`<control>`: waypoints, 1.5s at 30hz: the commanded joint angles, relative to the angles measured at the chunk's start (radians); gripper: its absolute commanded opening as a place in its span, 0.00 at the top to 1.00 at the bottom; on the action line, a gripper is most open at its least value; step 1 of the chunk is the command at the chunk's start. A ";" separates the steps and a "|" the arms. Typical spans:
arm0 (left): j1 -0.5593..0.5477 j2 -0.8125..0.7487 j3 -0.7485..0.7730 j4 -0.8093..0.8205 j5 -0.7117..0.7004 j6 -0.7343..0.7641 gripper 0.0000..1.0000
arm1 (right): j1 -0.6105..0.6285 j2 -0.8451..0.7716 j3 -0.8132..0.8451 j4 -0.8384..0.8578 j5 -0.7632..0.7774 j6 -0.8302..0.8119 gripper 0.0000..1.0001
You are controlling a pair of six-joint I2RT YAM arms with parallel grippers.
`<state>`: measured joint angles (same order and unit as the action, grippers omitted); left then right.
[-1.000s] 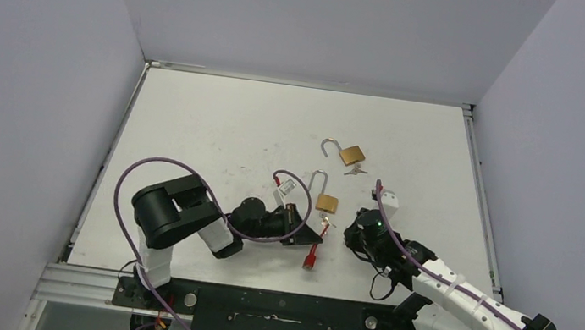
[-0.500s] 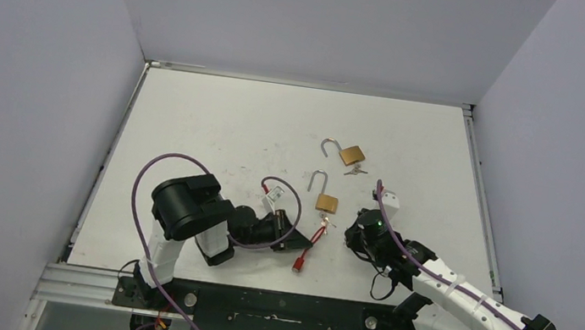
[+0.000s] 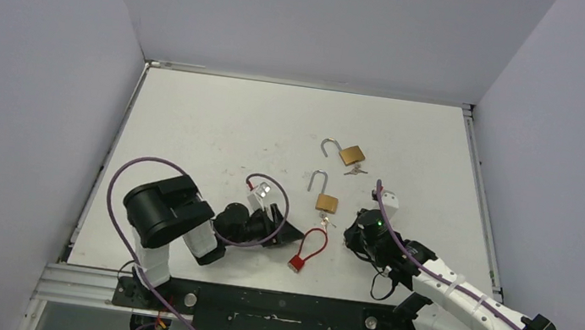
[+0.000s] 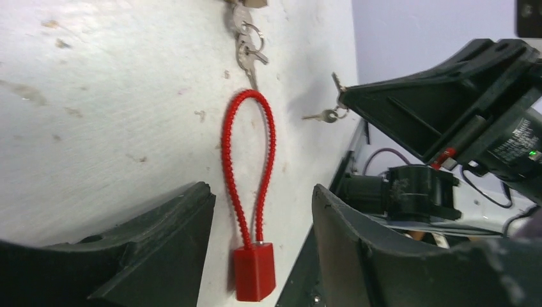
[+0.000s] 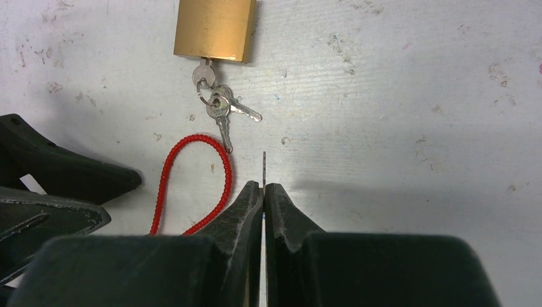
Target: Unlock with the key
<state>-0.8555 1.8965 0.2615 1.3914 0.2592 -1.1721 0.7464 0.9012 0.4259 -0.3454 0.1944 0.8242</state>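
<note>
The red cable lock [image 4: 254, 272] lies flat on the table between the fingers of my left gripper [image 4: 261, 192], which is open and not touching it. Both ends of its beaded loop [image 3: 313, 240] meet the red body [image 3: 298, 261]. To the right, my right gripper [image 5: 263, 187] is shut on a thin key [image 5: 263, 167], seen edge-on, with its tip just past the loop. From the left wrist view, a second small key [image 4: 326, 116] dangles below that gripper [image 4: 409, 102]. In the top view the left gripper [image 3: 290, 233] and right gripper [image 3: 351, 234] flank the lock.
A brass padlock [image 3: 327, 203] with its shackle swung open lies just beyond the red lock, a key bunch [image 5: 220, 105] in its keyhole. A second open brass padlock [image 3: 351, 154] with keys [image 3: 356, 171] lies farther back. The table's near edge [image 3: 255, 292] is close in front of the red lock.
My left gripper opened, released the red lock and drew back to the left. The lock now lies on the table with its loop spread. The right arm stayed put.
</note>
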 commanded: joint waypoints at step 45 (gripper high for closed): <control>-0.422 -0.086 0.859 -1.987 -0.581 0.370 0.87 | -0.050 -0.167 -0.053 0.003 -0.028 -0.024 1.00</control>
<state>-1.2758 1.7840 1.0973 -0.5125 -0.3027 -0.7761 0.7055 0.7570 0.3759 -0.3515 0.1604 0.8051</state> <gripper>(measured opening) 0.289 0.031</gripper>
